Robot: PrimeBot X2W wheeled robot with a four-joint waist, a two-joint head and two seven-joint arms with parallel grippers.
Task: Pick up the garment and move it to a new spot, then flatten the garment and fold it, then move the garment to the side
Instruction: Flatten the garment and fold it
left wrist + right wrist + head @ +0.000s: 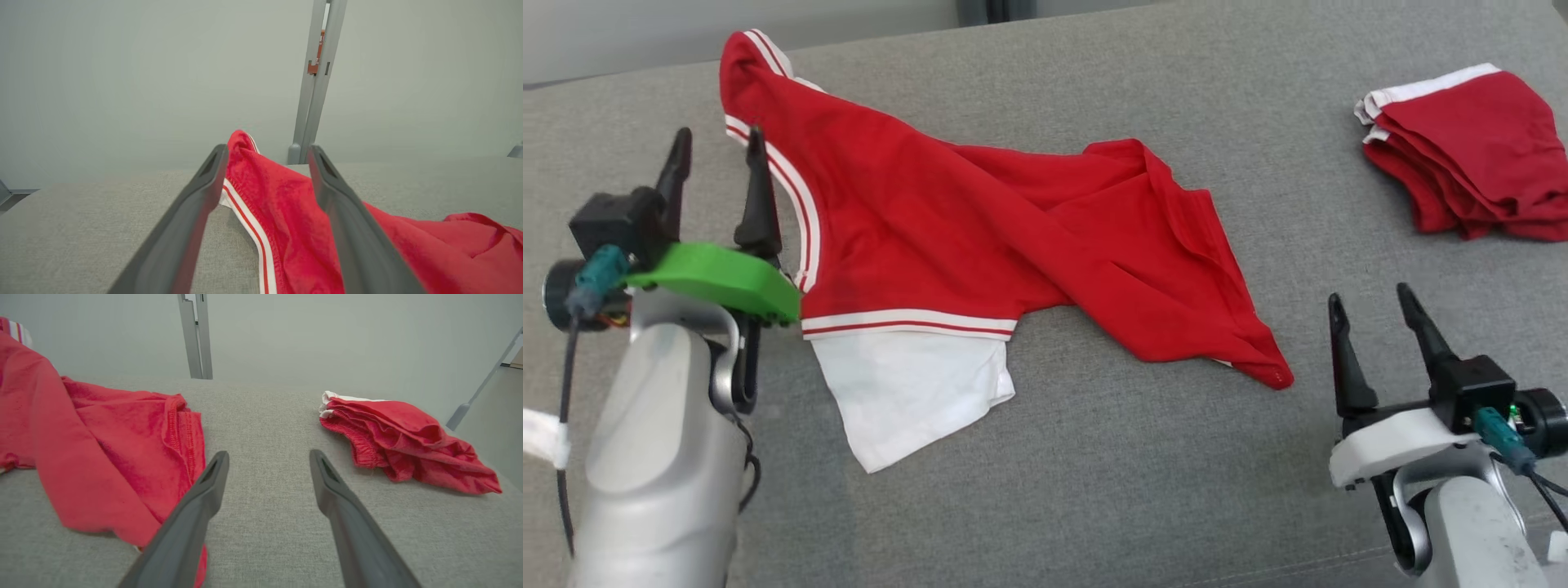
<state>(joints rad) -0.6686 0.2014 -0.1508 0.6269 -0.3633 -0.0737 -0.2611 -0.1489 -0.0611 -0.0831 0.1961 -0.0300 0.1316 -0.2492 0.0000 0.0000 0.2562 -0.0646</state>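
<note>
Red garment (980,237): it lay crumpled and twisted across the middle of the grey cloth-covered counter (1094,490). A white panel (907,392) was turned out at its near-left corner, and a striped edge (805,212) ran up toward the far left.
Left gripper (717,143): its fingers stood apart, clamped on nothing. In its wrist view the striped edge lay between them. The right finger did not touch the red cloth but only hung over it.
Right gripper (1368,294): its jaws were wide apart and empty. It hovered over bare counter near the garment's near-right tip, clear of it.
Step in hand: I judged the garment set down at its spot but not yet flattened, so spreading looked to be next.
Doing it well: I would pinch the striped edge with the left side and the near-right tip with the right, one layer each. Then I would draw them apart low over the counter so the twist through the middle unwound. Lifting high would likely let the cloth bunch again.
Watch for: the turned-out white panel needed tucking flat before any fold, and the heaped ridge across the middle could hide doubled layers.
Around: a folded red pile (1470,147) with white trim sat at the far right, well apart from the garment. A grey post (316,81) stood behind the far edge.
In the way: nothing lay between the grippers and the cloth. Only the pile limited how far right I could spread.
</note>
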